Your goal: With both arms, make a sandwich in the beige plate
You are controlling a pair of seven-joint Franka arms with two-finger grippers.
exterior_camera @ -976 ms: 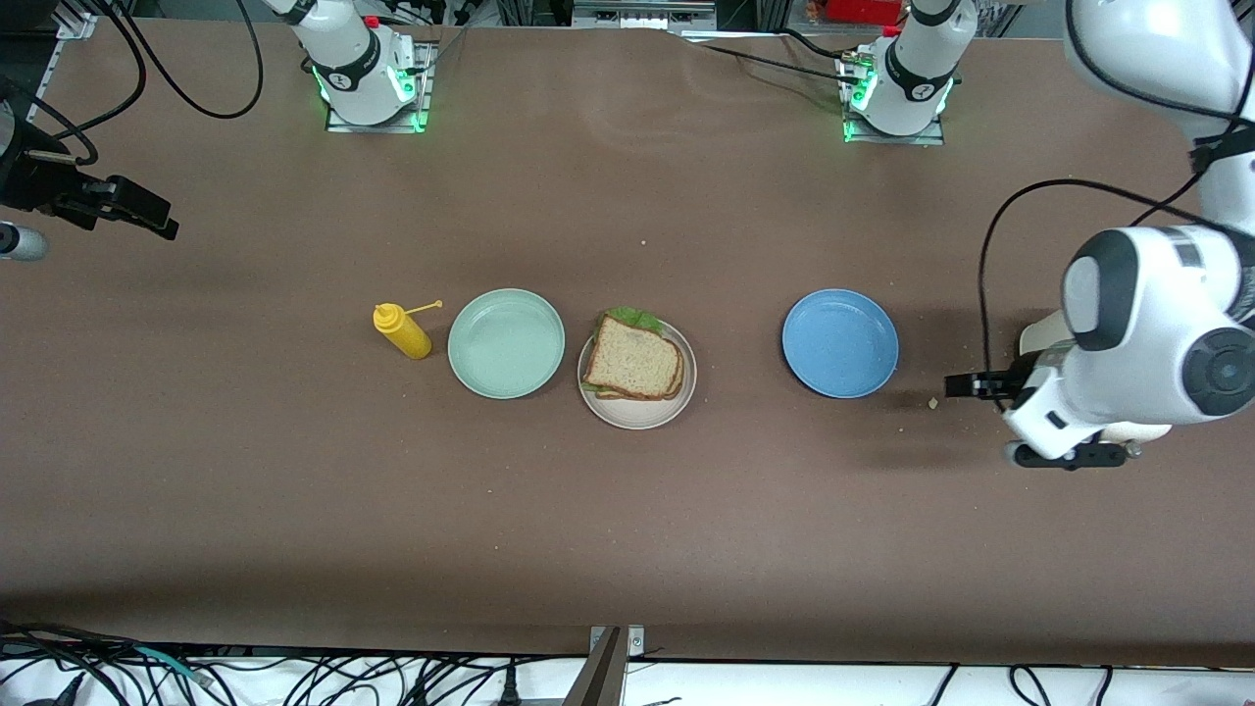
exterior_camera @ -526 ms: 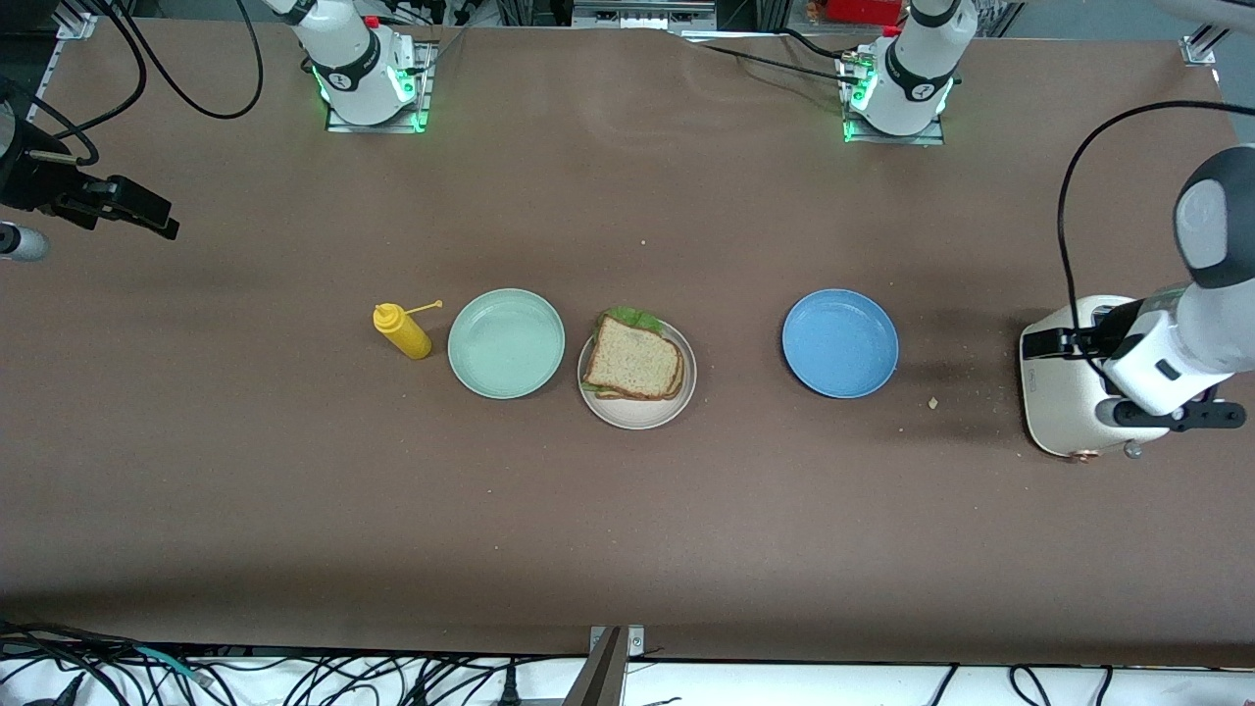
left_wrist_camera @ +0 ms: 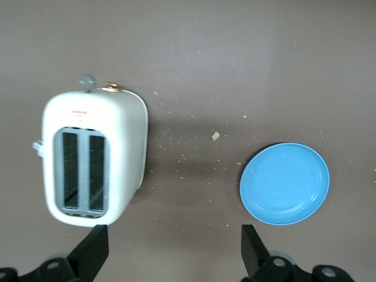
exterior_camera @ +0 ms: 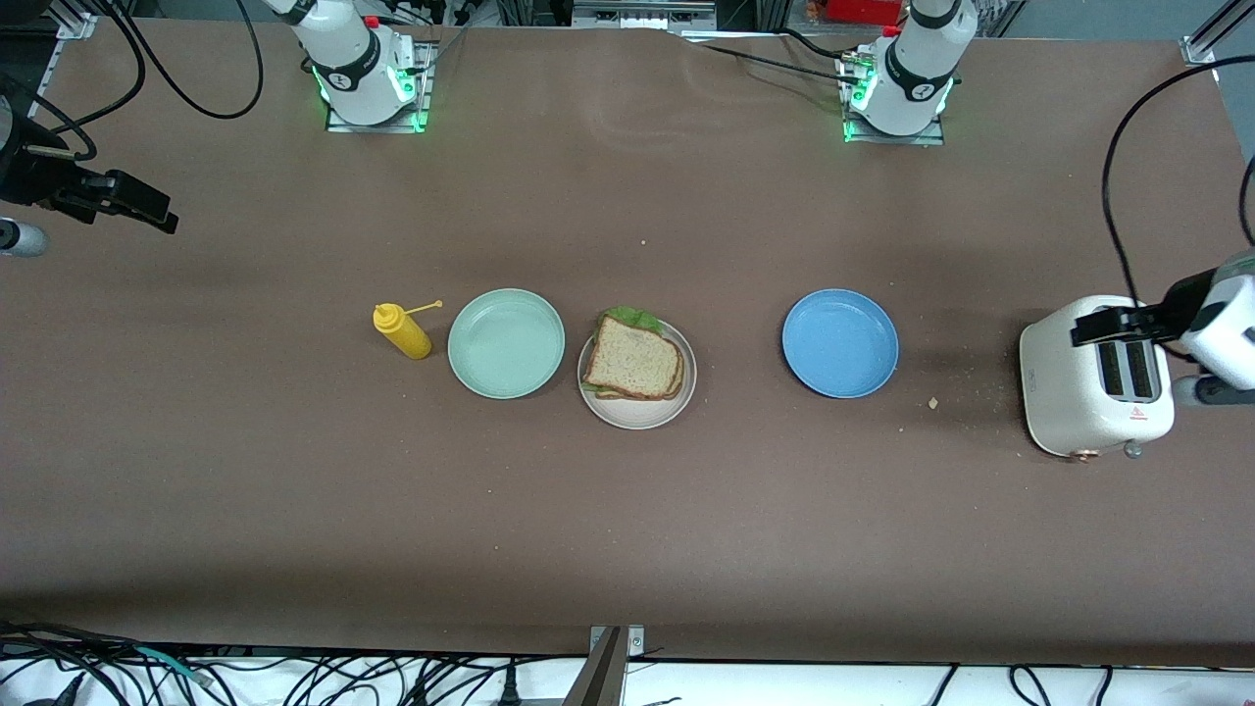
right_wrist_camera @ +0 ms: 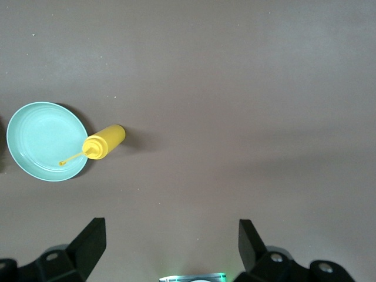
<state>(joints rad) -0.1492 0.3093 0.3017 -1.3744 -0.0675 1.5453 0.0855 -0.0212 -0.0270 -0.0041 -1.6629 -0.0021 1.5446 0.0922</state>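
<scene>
The sandwich point(exterior_camera: 632, 364), two tan bread slices with green lettuce showing at the edge, lies on the beige plate point(exterior_camera: 637, 420) in the middle of the table. My left gripper point(exterior_camera: 1113, 326) is in the air over the white toaster at the left arm's end of the table. In the left wrist view it point(left_wrist_camera: 173, 252) is open and empty. My right gripper point(exterior_camera: 137, 208) is up at the right arm's end of the table, away from the plates. In the right wrist view it point(right_wrist_camera: 170, 247) is open and empty over bare table.
A mint-green plate point(exterior_camera: 506, 343) and a yellow mustard bottle point(exterior_camera: 402, 330) stand beside the beige plate toward the right arm's end. A blue plate point(exterior_camera: 840, 343), crumbs point(exterior_camera: 932, 402) and a white toaster point(exterior_camera: 1093, 387) lie toward the left arm's end.
My left arm has swung up and out toward its end of the table, uncovering the toaster. The right arm and the sandwich have stayed put.
</scene>
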